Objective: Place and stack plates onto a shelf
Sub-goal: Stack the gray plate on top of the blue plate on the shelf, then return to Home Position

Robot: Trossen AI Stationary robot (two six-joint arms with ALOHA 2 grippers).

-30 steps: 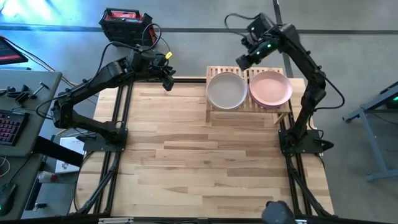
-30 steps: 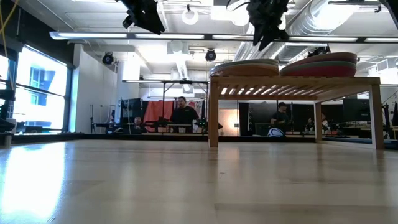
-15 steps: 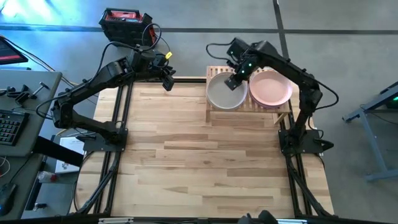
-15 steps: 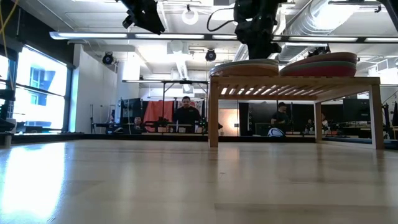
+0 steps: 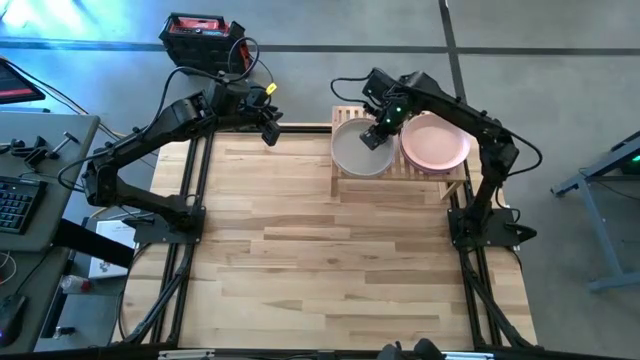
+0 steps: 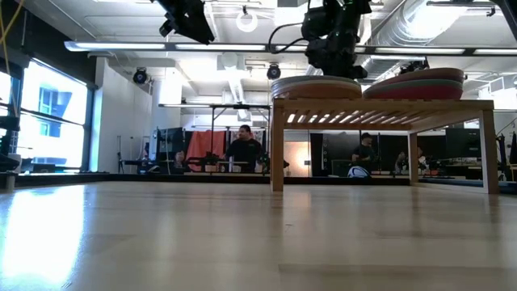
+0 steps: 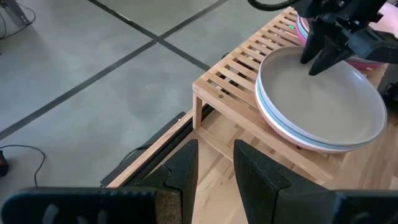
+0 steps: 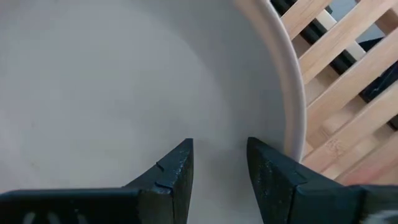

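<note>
The plates sit in two stacks on the shelf (image 5: 400,165), which stands at the far edge of the table (image 5: 330,260), toward its right side. The left stack is topped by a beige plate (image 5: 360,150); the right stack is topped by a peach plate (image 5: 437,143). The two stacks lie just beside each other and fill most of the slats, leaving only a thin strip of bare wood along the near edge and at the far left corner.

The right tool (image 5: 372,137) hangs low over the beige plate, on its right half near the rim, with its fingers apart and nothing between them. The left tool (image 5: 270,130) waits over the far edge of the table, well left of the shelf, fingers parted a little and holding nothing.

From above, the whole near part of the table is open planking. The low view shows each stack as several plates deep, the right one with a dark reddish rim (image 6: 420,81), and open space beneath the shelf between its legs. The left wrist view shows a pink plate (image 7: 292,127) beneath the beige one. The right wrist view shows the beige plate's rim (image 8: 292,93) close to the fingertips (image 8: 180,158), with slats beyond.
</note>
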